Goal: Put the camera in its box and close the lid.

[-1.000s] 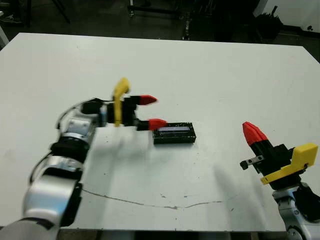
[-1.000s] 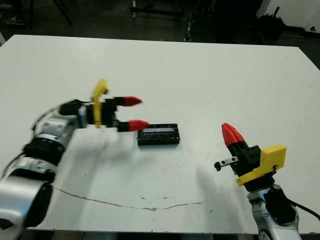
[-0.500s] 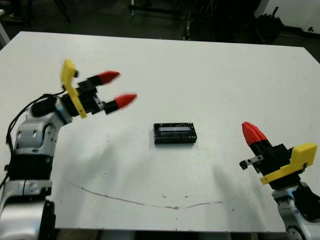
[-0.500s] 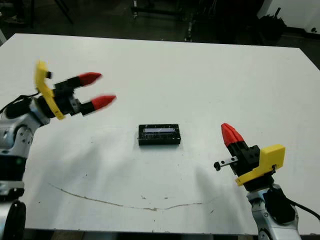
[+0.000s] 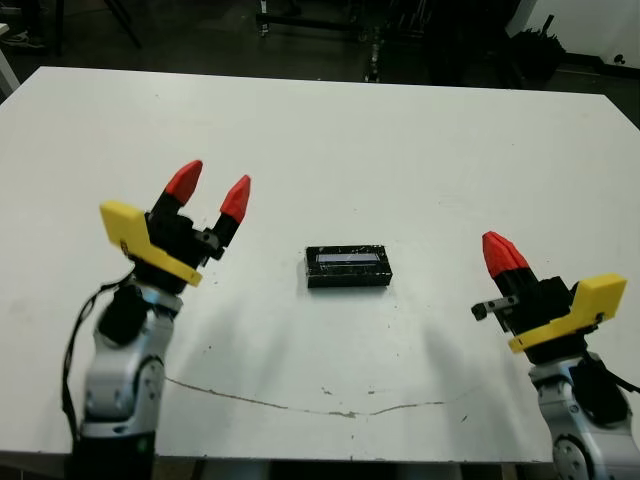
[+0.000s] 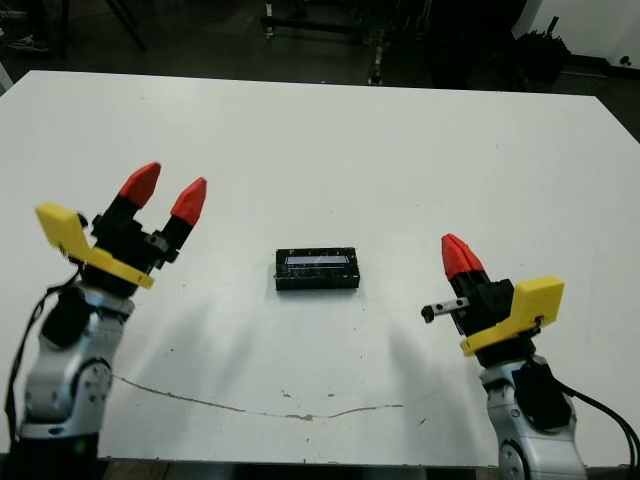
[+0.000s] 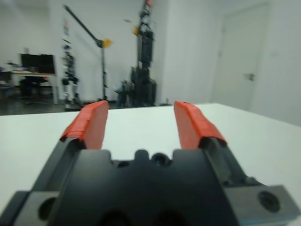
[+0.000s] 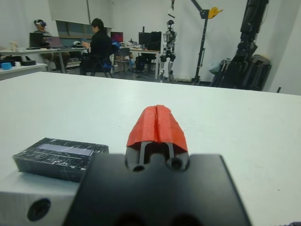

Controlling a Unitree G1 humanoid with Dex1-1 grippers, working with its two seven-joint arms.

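The task looks finished, or all but: the box [image 5: 348,268] sits alone near the middle of the white table [image 5: 400,140] with the lid [image 5: 349,259] lying flat on top of it, its black face with the silvery strip up and its edges lined up with the black walls as far as both head views and the right wrist view show. The camera is nowhere in sight on the table, so it is most likely inside the closed box, though that cannot be checked from here. The left gripper [image 5: 210,193] is raised well to the left of the box, its two red fingers spread apart and holding nothing. The right gripper [image 5: 503,256] is up on the other side, also well apart from the box, its fingers pressed together into one red point with nothing between them. What may remain is only to confirm that the lid is seated fully all round
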